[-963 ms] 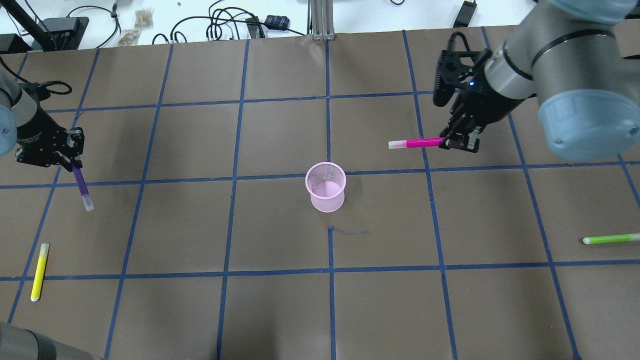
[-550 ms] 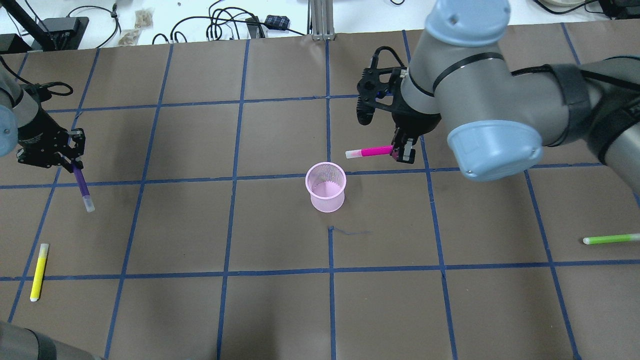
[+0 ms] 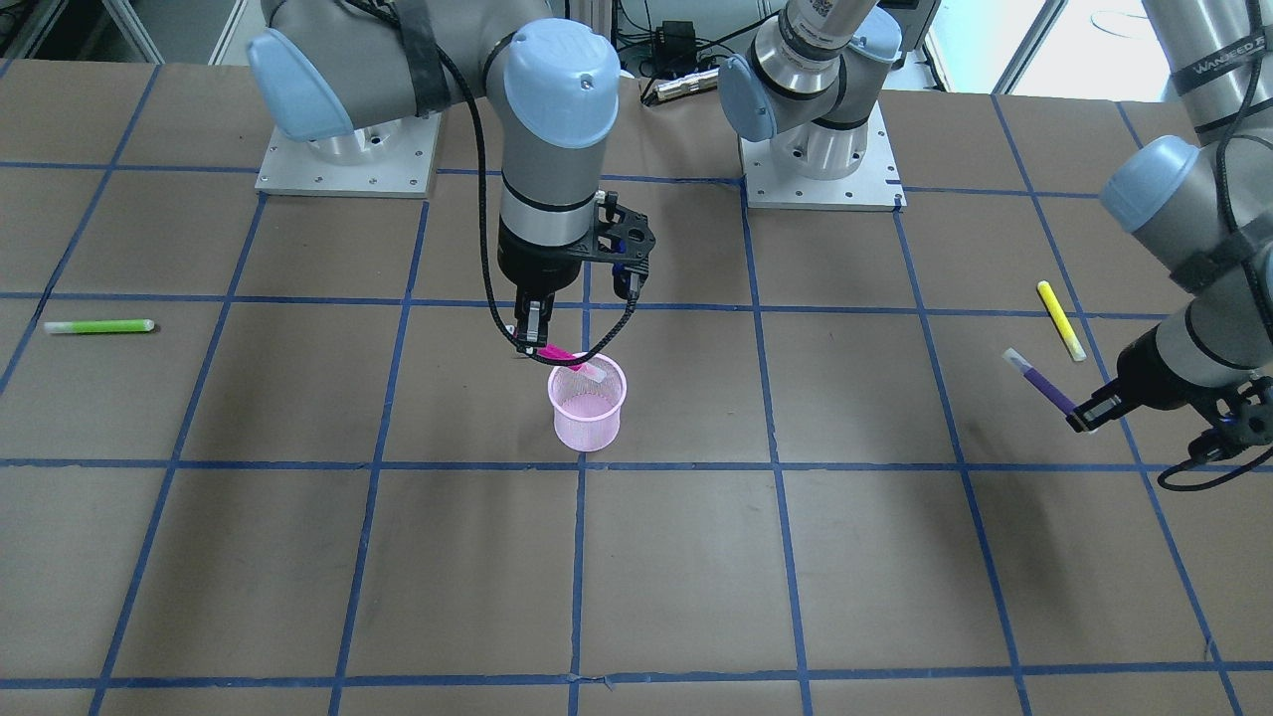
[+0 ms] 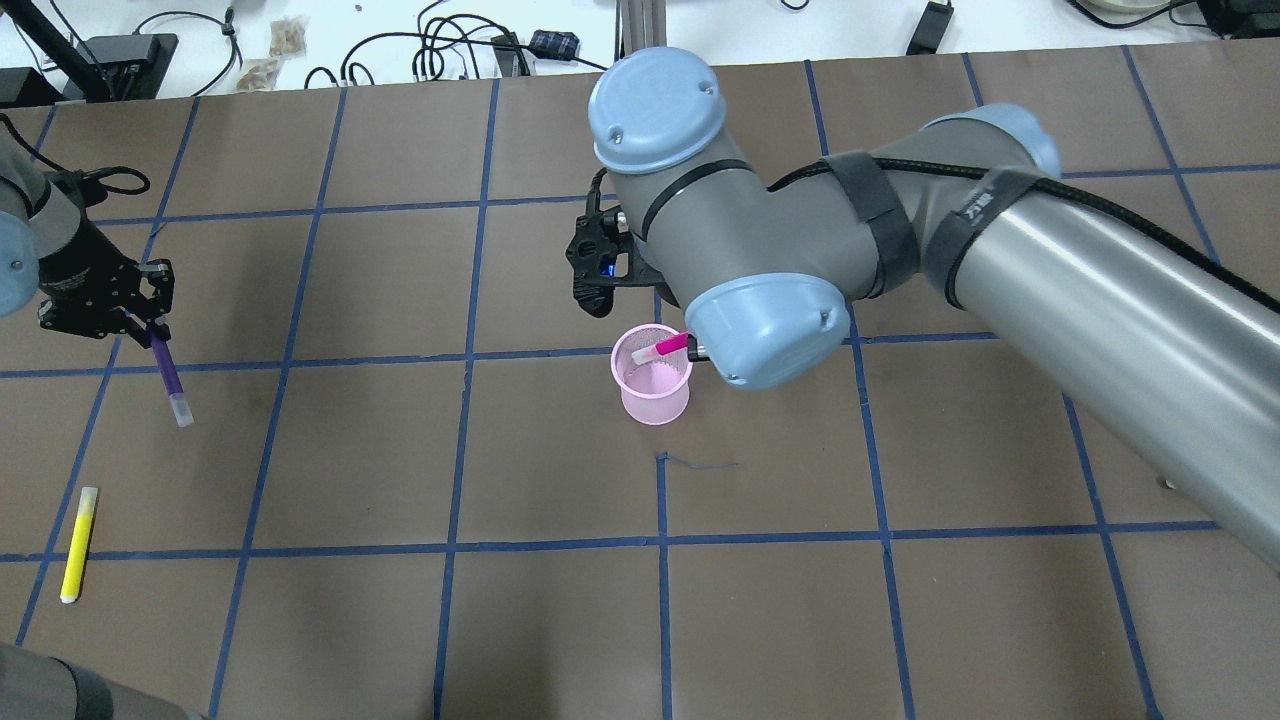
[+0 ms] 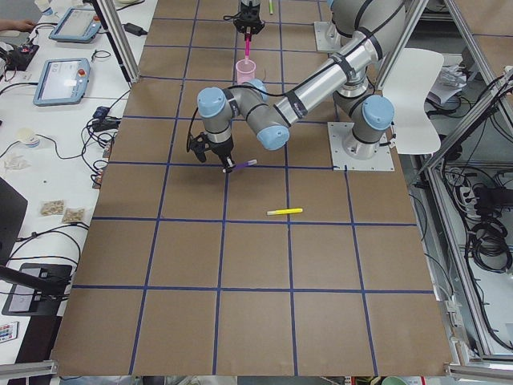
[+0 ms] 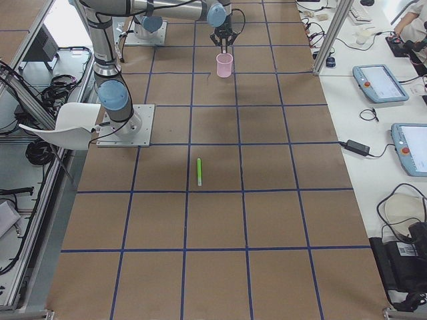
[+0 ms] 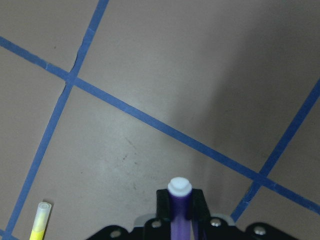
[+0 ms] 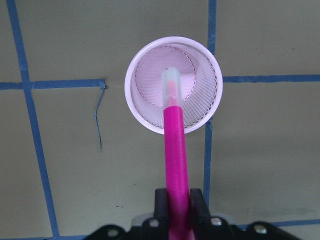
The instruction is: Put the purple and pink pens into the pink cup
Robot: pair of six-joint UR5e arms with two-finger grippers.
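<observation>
The pink mesh cup (image 4: 650, 390) stands upright near the table's middle, also in the front view (image 3: 587, 418). My right gripper (image 3: 532, 336) is shut on the pink pen (image 4: 672, 344). It holds the pen slanted, with its pale cap end over the cup's mouth. In the right wrist view the pen (image 8: 174, 135) points into the cup (image 8: 137, 107). My left gripper (image 4: 140, 320) is shut on the purple pen (image 4: 168, 375) and holds it above the table at the far left, cap end out, far from the cup. The left wrist view shows that pen (image 7: 179, 205) end-on.
A yellow pen (image 4: 78, 543) lies on the table near my left gripper, also in the front view (image 3: 1060, 318). A green pen (image 3: 99, 326) lies at the table's other end. My right arm (image 4: 1000, 250) spans the right half of the overhead view. Cables lie beyond the far edge.
My right arm has swung left with the pink pen, from the right side of the table to over the cup. The left gripper and purple pen have barely moved.
</observation>
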